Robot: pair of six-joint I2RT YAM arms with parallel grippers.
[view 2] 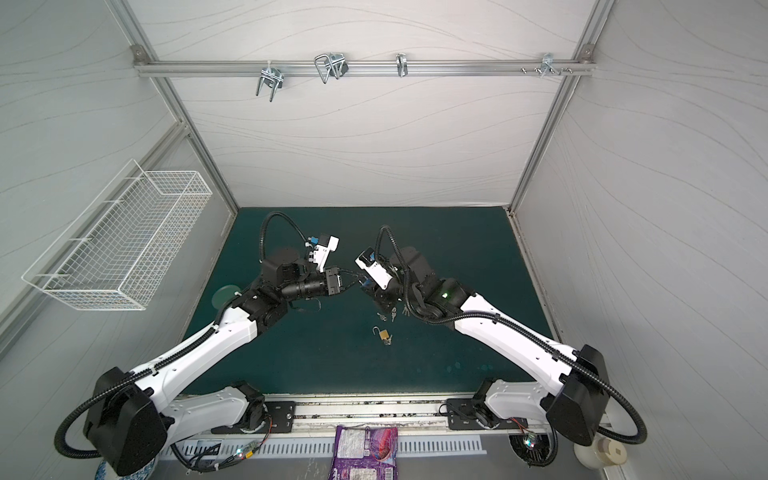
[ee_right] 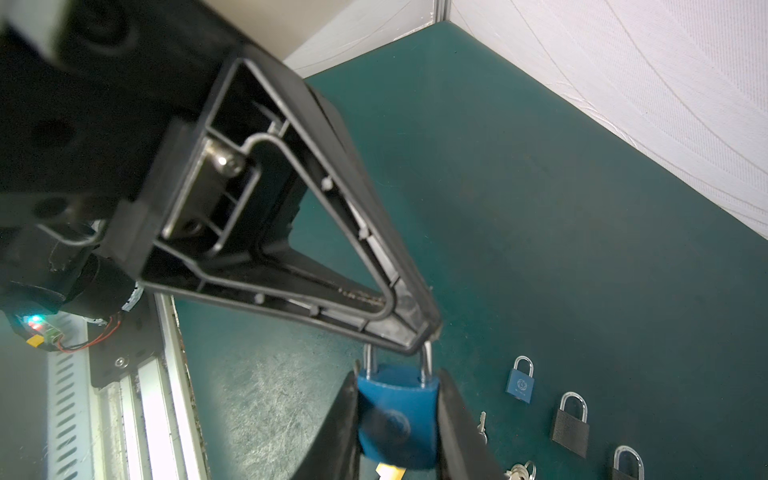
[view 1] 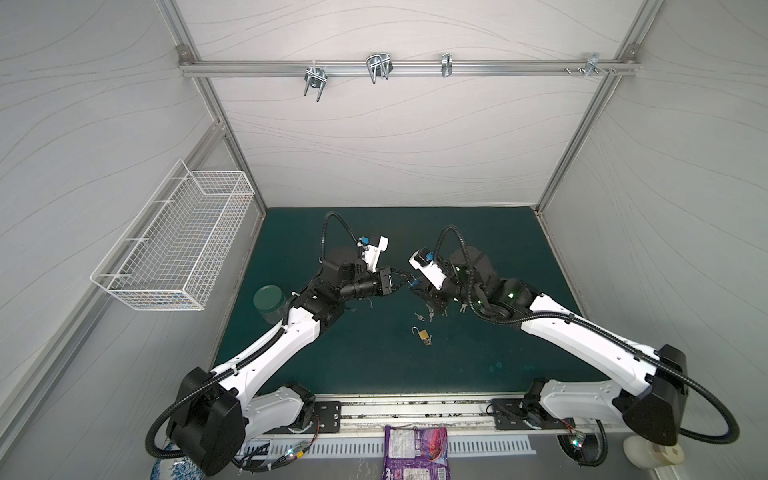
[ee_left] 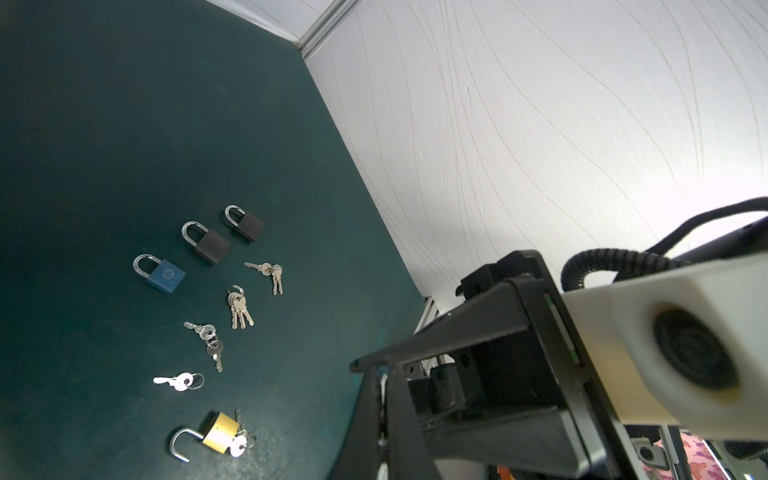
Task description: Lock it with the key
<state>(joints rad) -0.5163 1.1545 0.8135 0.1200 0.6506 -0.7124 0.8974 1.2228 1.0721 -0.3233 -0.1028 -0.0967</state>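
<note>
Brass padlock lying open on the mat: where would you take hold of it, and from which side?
Probably the brass body, from straight above, jaws closing across its two narrow sides. It lies flat on the mat, the open shackle sticks out of one end and keys hang from the other, so only the sides are free.

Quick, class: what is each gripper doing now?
Right gripper: closed on the blue metal padlock.
Left gripper: tips at its silver shackle; open or shut cannot be told.
</note>
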